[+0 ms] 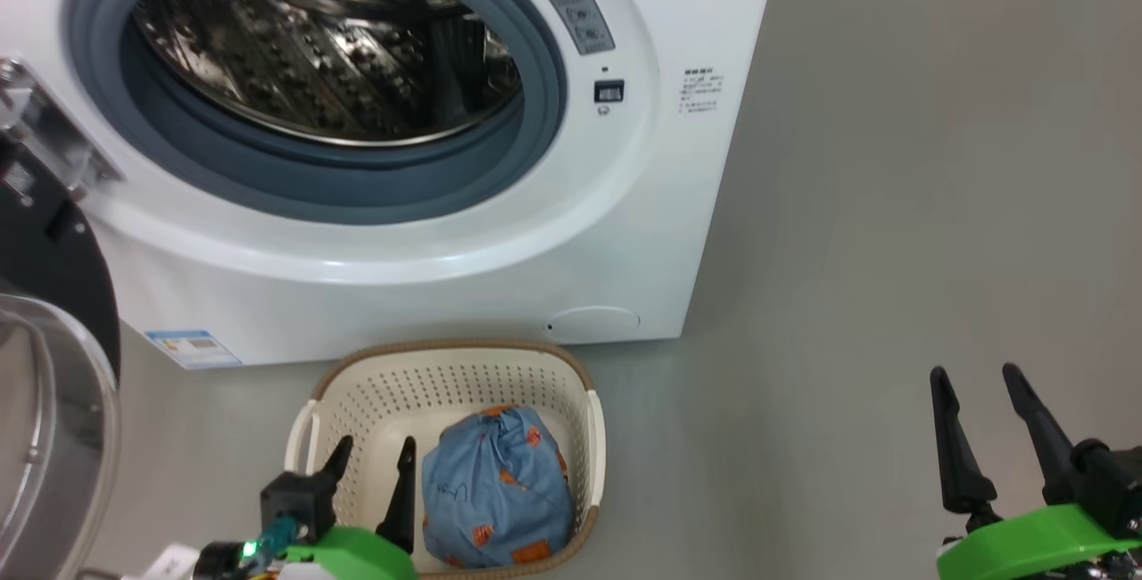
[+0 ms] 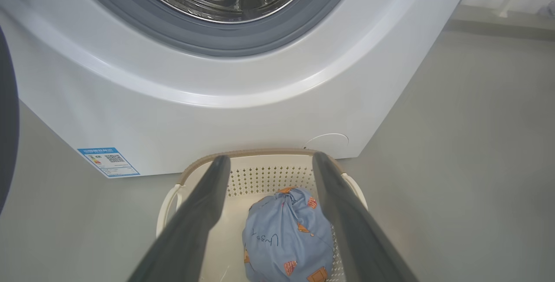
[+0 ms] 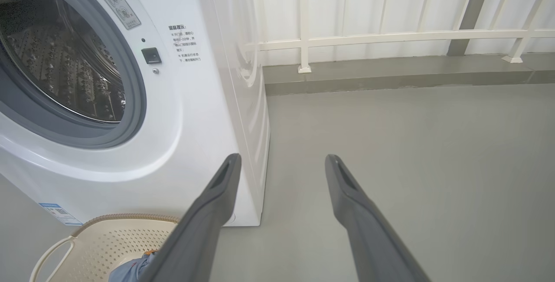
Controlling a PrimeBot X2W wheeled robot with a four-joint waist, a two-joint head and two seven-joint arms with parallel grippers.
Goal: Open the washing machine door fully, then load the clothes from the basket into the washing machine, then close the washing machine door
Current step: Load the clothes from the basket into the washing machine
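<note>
My left pincer, spread wide and empty, hangs over the basket. The clothes lie bundled just beside its right finger, lower down. Closing from here, I judge, could pinch only a loose fold that slips, or snag the basket wall. The door stands open to its left, with the drum ahead. My right pincer, also spread and empty, points forward over the floor, well to the right.
</note>
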